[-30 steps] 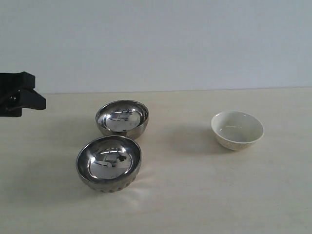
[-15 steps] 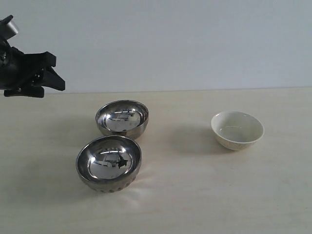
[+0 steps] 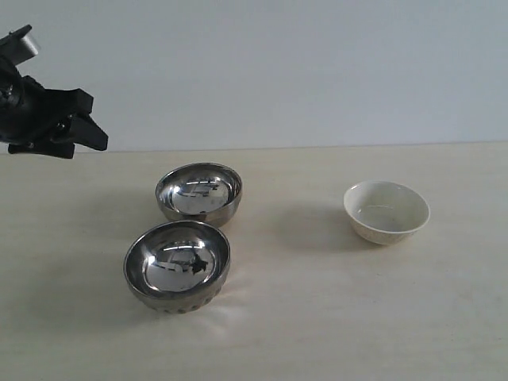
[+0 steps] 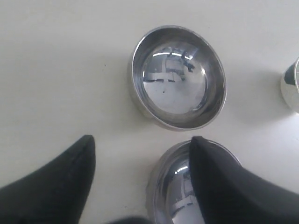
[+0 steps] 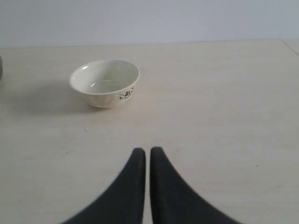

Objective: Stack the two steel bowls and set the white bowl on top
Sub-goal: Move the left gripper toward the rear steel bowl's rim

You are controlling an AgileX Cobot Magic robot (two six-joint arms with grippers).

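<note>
Two steel bowls stand side by side left of the table's middle, the far one (image 3: 198, 192) and the near one (image 3: 177, 264). My left gripper (image 3: 90, 119) hangs open in the air, up and left of them, touching nothing. In the left wrist view one steel bowl (image 4: 177, 77) shows whole. The other steel bowl (image 4: 170, 191) is partly hidden behind one of my left gripper's (image 4: 142, 140) fingers. The white bowl (image 3: 386, 211) stands alone at the right. My right gripper (image 5: 147, 150) is shut and empty, well short of the white bowl (image 5: 105, 82).
The pale table (image 3: 317, 317) ends at a plain wall behind. A sliver of another bowl (image 4: 292, 86) shows at the edge of the left wrist view. The right arm is outside the exterior view.
The left gripper has come in from the left edge, still about as high above the table and a little further right. The bowls and the right gripper have not moved.
</note>
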